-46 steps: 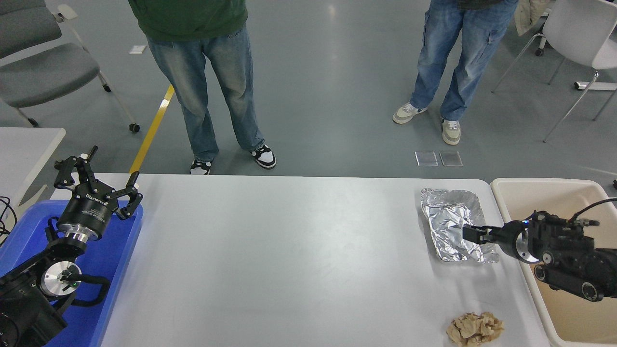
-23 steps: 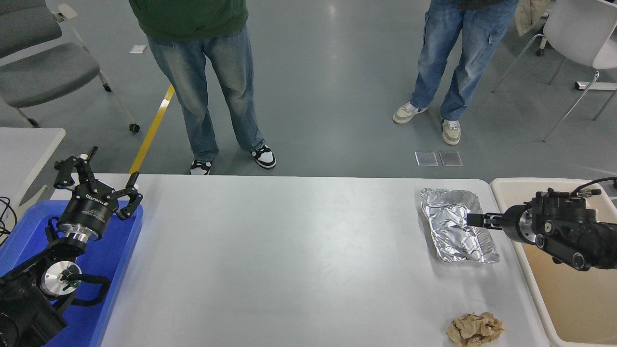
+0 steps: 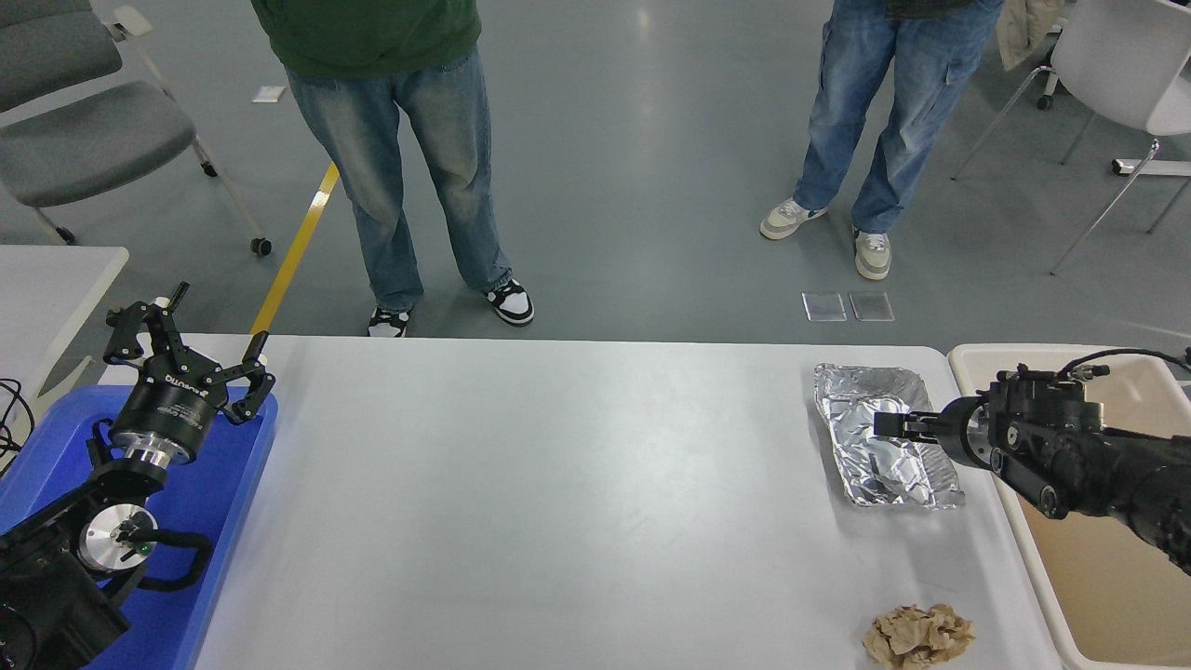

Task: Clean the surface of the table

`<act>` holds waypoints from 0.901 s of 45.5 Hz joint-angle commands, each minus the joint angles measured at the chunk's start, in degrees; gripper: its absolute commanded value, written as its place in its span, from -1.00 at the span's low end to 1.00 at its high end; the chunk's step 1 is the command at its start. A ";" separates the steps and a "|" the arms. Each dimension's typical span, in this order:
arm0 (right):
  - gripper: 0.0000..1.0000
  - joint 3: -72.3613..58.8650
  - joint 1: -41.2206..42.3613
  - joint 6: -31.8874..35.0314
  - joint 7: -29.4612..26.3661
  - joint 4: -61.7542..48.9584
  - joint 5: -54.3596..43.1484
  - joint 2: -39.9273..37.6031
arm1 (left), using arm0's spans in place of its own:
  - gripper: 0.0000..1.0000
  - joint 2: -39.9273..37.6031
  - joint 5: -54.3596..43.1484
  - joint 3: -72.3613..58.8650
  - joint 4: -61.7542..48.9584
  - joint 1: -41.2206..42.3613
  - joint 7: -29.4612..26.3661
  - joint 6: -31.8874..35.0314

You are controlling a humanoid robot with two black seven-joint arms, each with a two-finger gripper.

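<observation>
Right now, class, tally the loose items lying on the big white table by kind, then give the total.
Foil tray: 1, under the right gripper
Crumpled brown paper: 1
Total: 2 on the table surface

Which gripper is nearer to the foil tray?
The right. The right gripper is over the foil tray at the table surface's right end; the left gripper is parked far off, above the blue bin.
</observation>
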 commanded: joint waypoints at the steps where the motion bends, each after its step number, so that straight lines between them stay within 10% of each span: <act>1: 1.00 -0.96 -2.36 -0.07 0.38 -5.04 0.08 1.04 | 1.00 0.00 0.00 0.00 -0.05 0.00 0.00 -0.01; 41: 0.05 -0.96 -3.77 0.20 2.84 -5.39 0.17 1.04 | 1.00 0.00 0.00 0.00 0.04 0.00 0.00 -0.01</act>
